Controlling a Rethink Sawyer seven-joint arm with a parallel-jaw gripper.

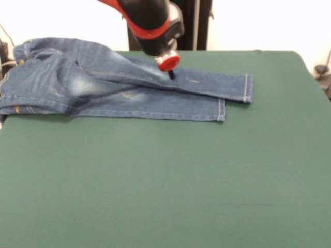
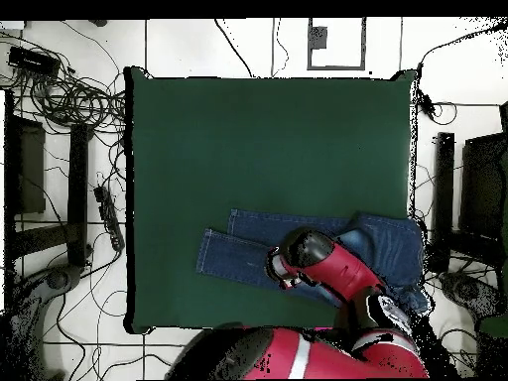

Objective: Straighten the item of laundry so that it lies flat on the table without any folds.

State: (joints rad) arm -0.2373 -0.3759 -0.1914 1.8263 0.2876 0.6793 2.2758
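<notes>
Front view showed the jeans (image 1: 124, 85) lying along the far side of the bench (image 1: 165, 181), waist bunched at the picture's left edge, both legs running right with hems near each other, the far leg lapping over the near one. The hand (image 1: 171, 74) hung just above the far leg near the knee; whether it was open, shut or gripping cloth could not be told. Overhead, the arm (image 2: 332, 266) covered that spot.

Risk, as I judged it: a pull from mid-leg might drag the whole garment rather than spread it, or deepen the ridge at the seat. The waist already sat at the bench edge, so a tug that way might slide it off. No containers were present.
</notes>
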